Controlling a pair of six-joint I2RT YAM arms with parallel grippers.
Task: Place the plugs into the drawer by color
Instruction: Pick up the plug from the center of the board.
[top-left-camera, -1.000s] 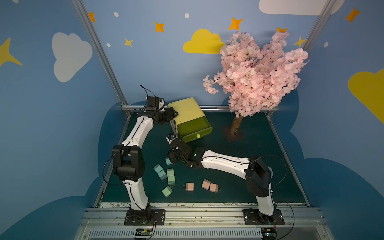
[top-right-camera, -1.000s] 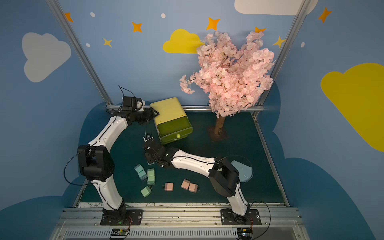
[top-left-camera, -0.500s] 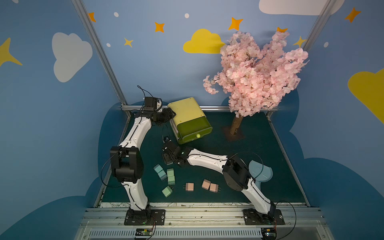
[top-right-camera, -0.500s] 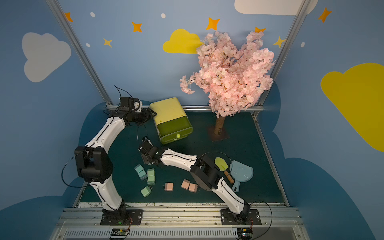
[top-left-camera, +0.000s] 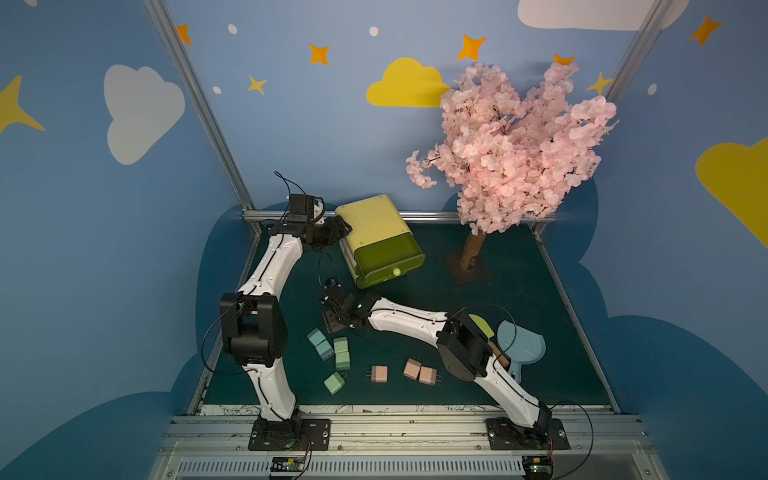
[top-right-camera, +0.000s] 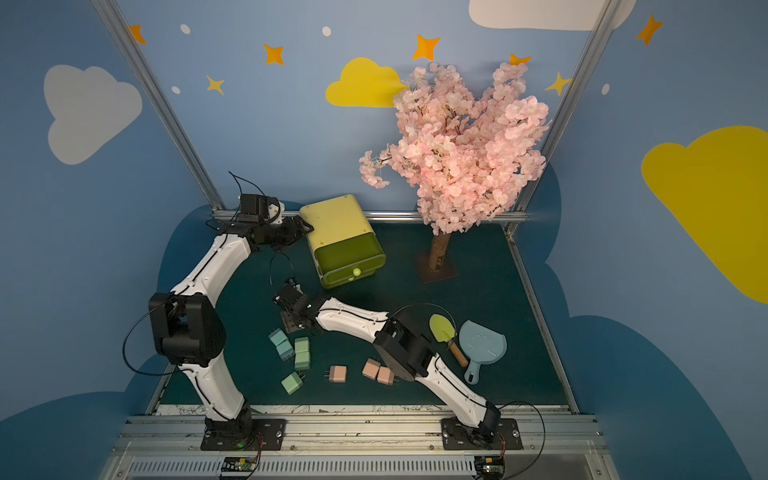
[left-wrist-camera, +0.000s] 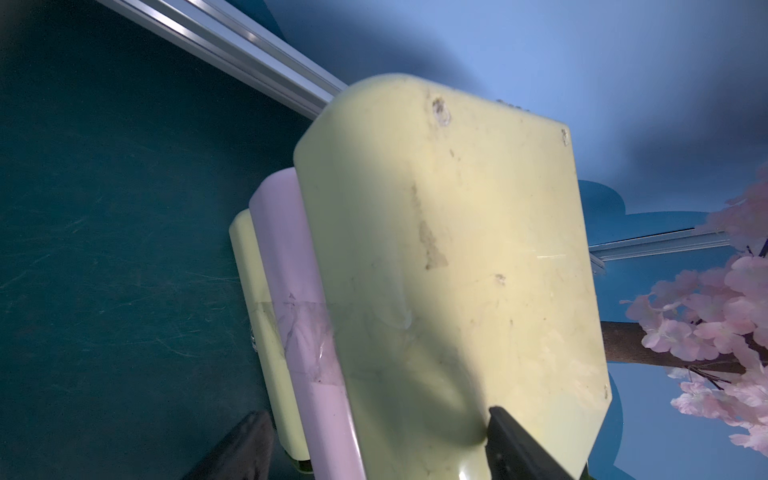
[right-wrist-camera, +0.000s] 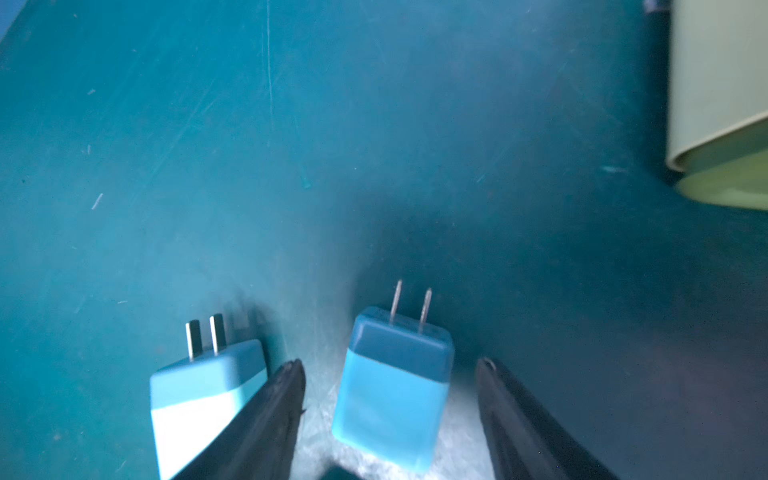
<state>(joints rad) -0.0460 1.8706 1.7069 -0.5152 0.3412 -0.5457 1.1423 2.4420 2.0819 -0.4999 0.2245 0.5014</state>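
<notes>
Blue plug (right-wrist-camera: 392, 390) lies loose between the right pincer's (right-wrist-camera: 389, 362) parted jaws, though both top views bury it under that wrist. Showing there on the near-left surface (top-left-camera: 540, 291): two blue plugs (top-left-camera: 316, 337), three green plugs (top-left-camera: 341, 353), three pink plugs (top-left-camera: 379, 373). That first plug's prongs point away from the pincer, body lengthwise between the jaws. Far back, left pincer (top-left-camera: 345, 227) straddles the drawer's (top-left-camera: 374, 220) left corner, jaws wide; clamped or not, can't tell.
</notes>
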